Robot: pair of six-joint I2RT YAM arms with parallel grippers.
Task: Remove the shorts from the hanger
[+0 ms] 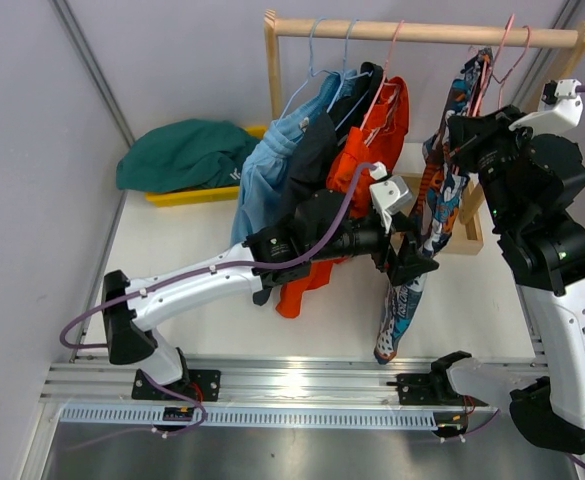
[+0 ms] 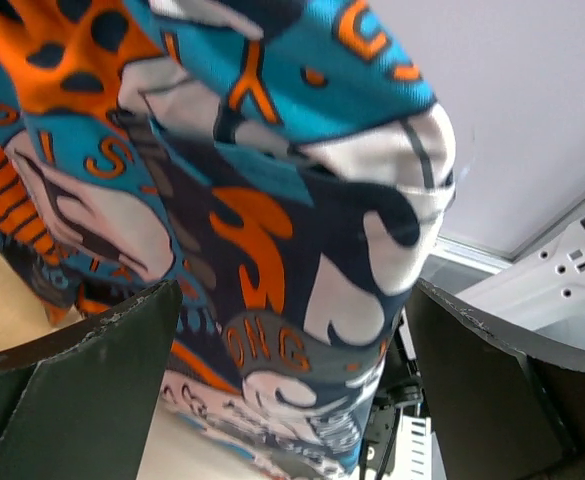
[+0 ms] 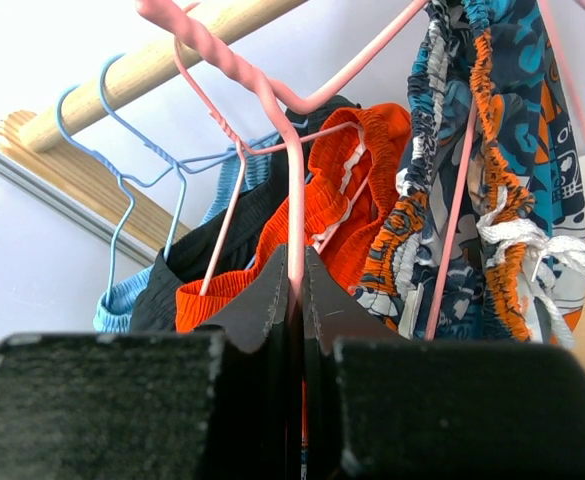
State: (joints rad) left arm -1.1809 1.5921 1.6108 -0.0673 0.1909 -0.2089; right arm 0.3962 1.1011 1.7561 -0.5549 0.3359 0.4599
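We see four pairs of shorts hanging from the wooden rail [image 1: 422,32] at the back of the worktop [image 1: 202,250]. From left to right they are the light blue shorts [image 1: 264,170], the black shorts [image 1: 310,160], the orange shorts [image 1: 372,140] and the patterned shorts [image 1: 400,310]. The dark green shorts [image 1: 182,152] are off the rail, heaped on a yellow tray [image 1: 187,196] at the far left of the worktop.

The patterned pair hangs furthest right and drapes long, its lower end reaching down towards the near edge. The left arm stretches across in front of the orange pair, and the left fingers [image 1: 410,258] sit at the middle of the patterned cloth. In the left wrist view those fingers [image 2: 92,390] are spread wide. The patterned fabric [image 2: 272,250] fills the gap between them and is not clamped.

The right arm is raised by the right end of the rail. In its wrist view the right fingers [image 3: 272,320] are pressed together on a thin wire of a pink hanger [image 3: 294,220], whose twisted neck rises towards the rail. The gathered waistband of the patterned pair [image 3: 492,150] hangs just beside that wire, with a white drawstring [image 3: 532,245] knotted at its front. We cannot tell for certain which pair this hanger carries. The light blue and black pairs hang on blue hangers [image 3: 117,200] to the left.
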